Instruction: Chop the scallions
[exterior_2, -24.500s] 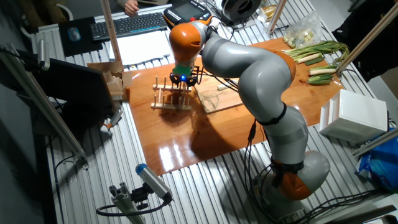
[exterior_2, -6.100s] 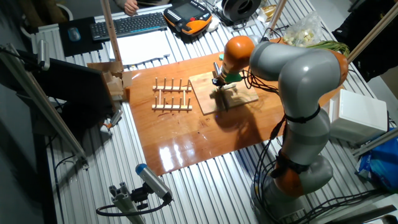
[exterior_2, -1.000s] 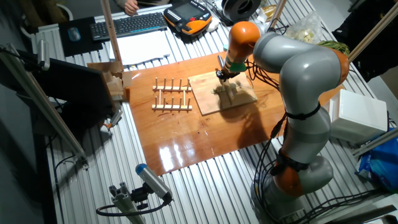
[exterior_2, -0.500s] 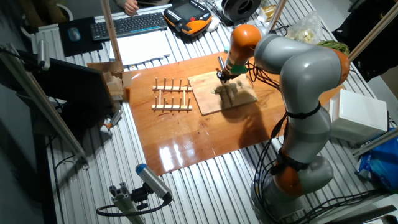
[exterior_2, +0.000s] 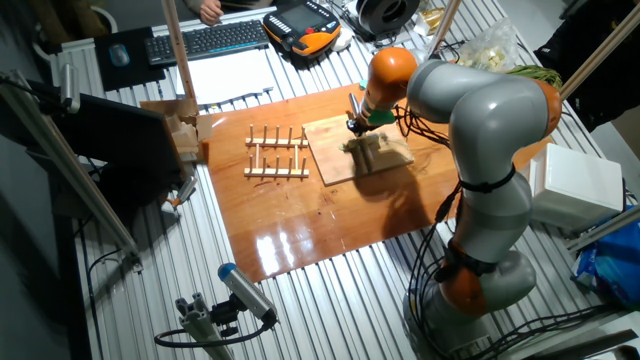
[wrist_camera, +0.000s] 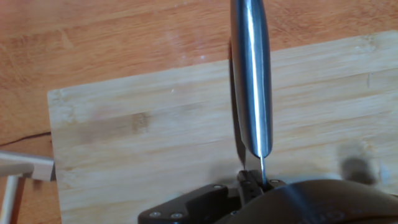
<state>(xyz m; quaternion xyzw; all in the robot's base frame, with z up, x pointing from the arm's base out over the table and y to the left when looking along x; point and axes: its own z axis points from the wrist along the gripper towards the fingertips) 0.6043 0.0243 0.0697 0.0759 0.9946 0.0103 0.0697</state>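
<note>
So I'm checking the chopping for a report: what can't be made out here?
- Scallions: none visible on the pale wooden cutting board in the hand view; in the fixed view some show on it by the gripper.
- Hand: fingers too small in the fixed view, only partly in frame at the bottom of the hand view.

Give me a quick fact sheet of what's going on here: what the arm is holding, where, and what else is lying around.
tool: knife, blade out over the board
gripper: shut on the knife
surface: wooden cutting board on the table
scallions: none visible on the board in the hand view
nearby: wooden rack beside the board; leafy green stalks at the far corner
</note>
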